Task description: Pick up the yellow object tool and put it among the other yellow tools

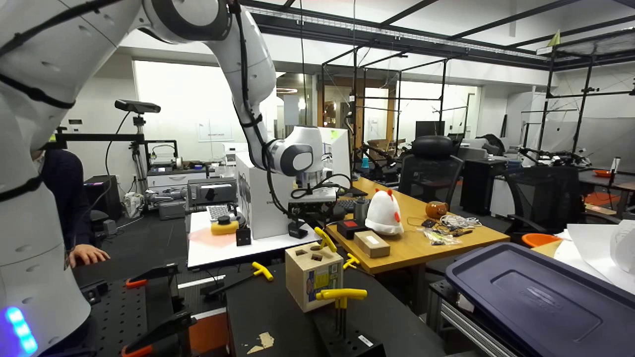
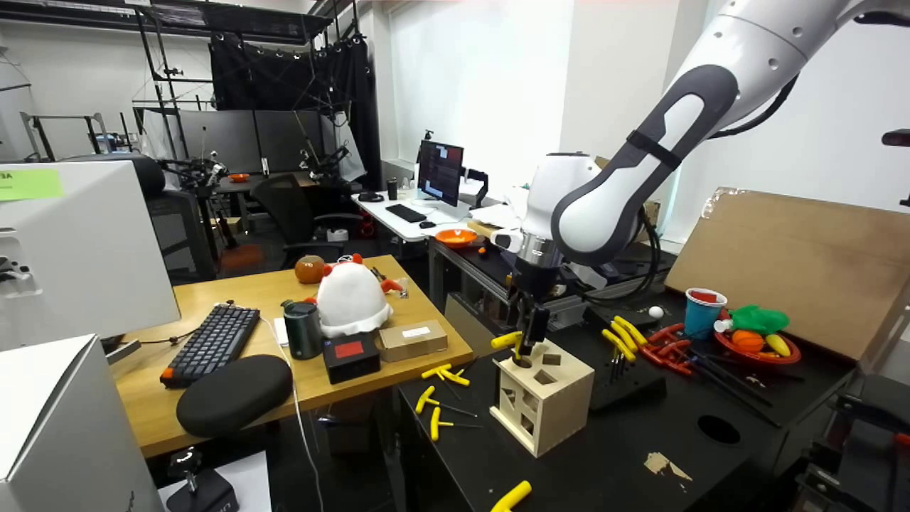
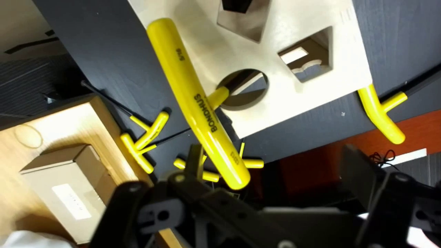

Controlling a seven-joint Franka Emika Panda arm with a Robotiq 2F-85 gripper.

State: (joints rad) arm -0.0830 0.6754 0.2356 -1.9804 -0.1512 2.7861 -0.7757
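A bright-yellow T-handled tool (image 2: pixel 507 340) is propped in a pale wooden cube box (image 2: pixel 565 405) with shaped openings: its stem (image 3: pixel 218 97) is pointed down into the round hole (image 3: pixel 247 98), and its slanted handle (image 3: pixel 198 103) is held above it, probably for an easy grasp. The black two-fingered gripper (image 3: pixel 274 153) is poised near one end of the handle, its fingers (image 3: pixel 358 175) spread wide; nothing is clamped, though whether contact is made cannot be told. Beside the box, similar yellow tools (image 1: pixel 347 293) are stood in a black block (image 1: pixel 347 344), presumably for sorted storage; more yellow-handled tools (image 2: pixel 435 424) are strewn on the black table (image 2: pixel 608 459). Which group is meant is unclear. A grasp and straight lift seem called for, lest the hole's rim be snagged.
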